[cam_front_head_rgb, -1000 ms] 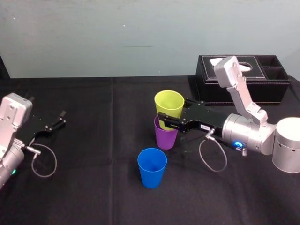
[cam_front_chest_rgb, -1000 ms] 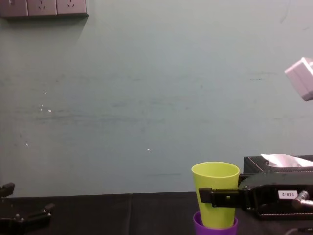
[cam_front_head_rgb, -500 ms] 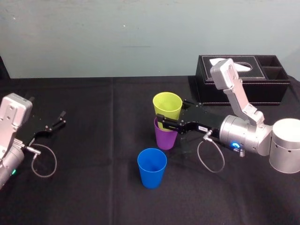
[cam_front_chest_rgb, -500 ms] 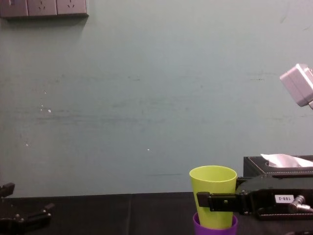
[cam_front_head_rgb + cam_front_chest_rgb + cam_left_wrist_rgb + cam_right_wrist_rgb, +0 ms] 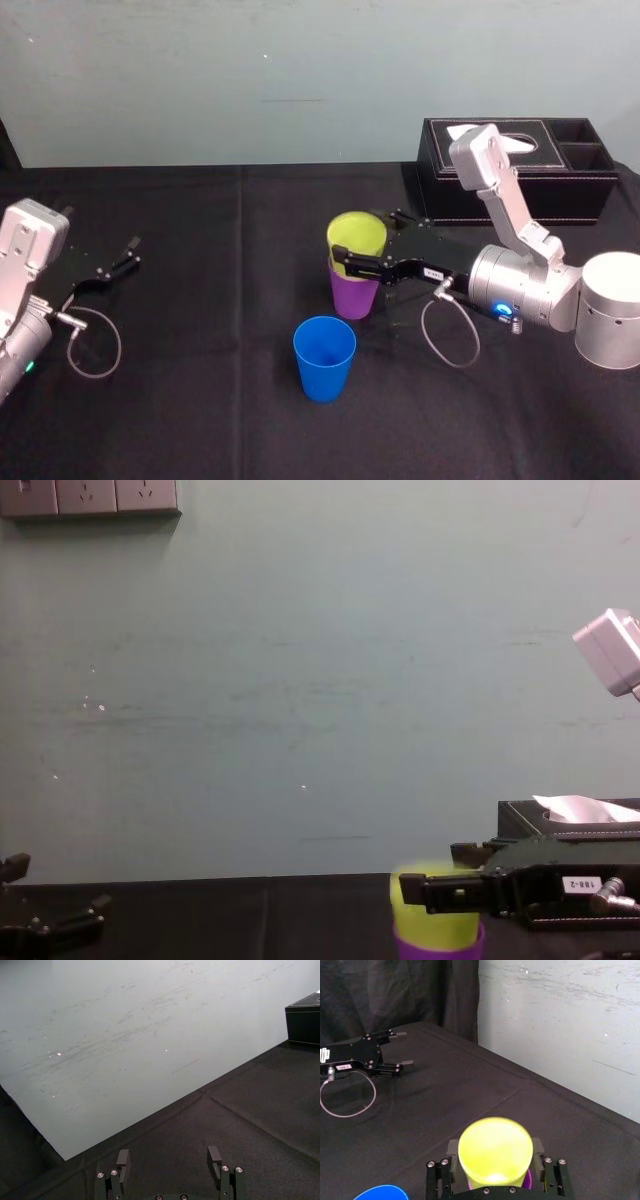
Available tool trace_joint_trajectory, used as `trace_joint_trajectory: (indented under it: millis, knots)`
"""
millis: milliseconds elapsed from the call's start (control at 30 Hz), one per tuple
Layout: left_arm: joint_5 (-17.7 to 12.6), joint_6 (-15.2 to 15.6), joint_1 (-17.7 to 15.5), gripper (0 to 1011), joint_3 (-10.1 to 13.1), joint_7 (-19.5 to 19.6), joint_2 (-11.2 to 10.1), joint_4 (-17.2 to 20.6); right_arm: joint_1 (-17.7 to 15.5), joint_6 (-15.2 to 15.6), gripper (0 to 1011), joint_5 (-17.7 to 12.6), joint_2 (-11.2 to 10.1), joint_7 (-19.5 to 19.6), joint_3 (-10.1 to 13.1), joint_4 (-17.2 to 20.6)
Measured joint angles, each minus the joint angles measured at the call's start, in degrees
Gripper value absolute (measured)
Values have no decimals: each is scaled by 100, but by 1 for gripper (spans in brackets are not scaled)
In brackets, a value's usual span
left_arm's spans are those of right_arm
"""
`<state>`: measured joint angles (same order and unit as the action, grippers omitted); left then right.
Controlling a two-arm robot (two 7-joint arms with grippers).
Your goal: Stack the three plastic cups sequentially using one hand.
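Yellow-green cup [image 5: 356, 232], purple cup [image 5: 355, 297], blue cup [image 5: 324, 360]; the cloth [image 5: 200, 330] and tissue box [image 5: 520, 190] are black, the wall [image 5: 250, 80] teal.

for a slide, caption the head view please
Right gripper brackets the yellow-green cup nested in the purple cup; blue cup stands alone, left gripper parked.

Right claw [image 5: 495, 1147] spread, outstretched; left claw [image 5: 168, 1152] parked.

We are facing a pale green wall [image 5: 300, 630], scuffed and scratched, with wall sockets [image 5: 90, 495] sitting high at its left. A dark curtain [image 5: 395, 990] is hanging beside it, behind the black-draped bench [image 5: 200, 420].
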<state>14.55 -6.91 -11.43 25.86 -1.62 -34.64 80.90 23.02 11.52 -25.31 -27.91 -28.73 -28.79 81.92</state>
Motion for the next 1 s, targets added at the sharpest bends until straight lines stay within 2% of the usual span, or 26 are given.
trace_joint_trajectory:
  millis: [100, 200, 667, 800, 1000]
  knots:
    - [0, 0, 0, 1011, 0, 0, 0, 0, -1, 0, 964, -1, -2, 1, 1, 3]
    - [0, 0, 0, 1012, 0, 0, 0, 0, -2, 1, 1003, -2, -3, 2, 2, 4]
    - [0, 0, 0, 1011, 0, 0, 0, 0, -33, -7, 1003, -15, -22, 5, 21, 46]
    - [0, 0, 0, 1011, 0, 0, 0, 0, -164, -91, 1003, -94, -141, -59, 126, 236]
    - [0, 0, 0, 1011, 0, 0, 0, 0, -505, -280, 1003, -304, -477, -267, 313, 654]
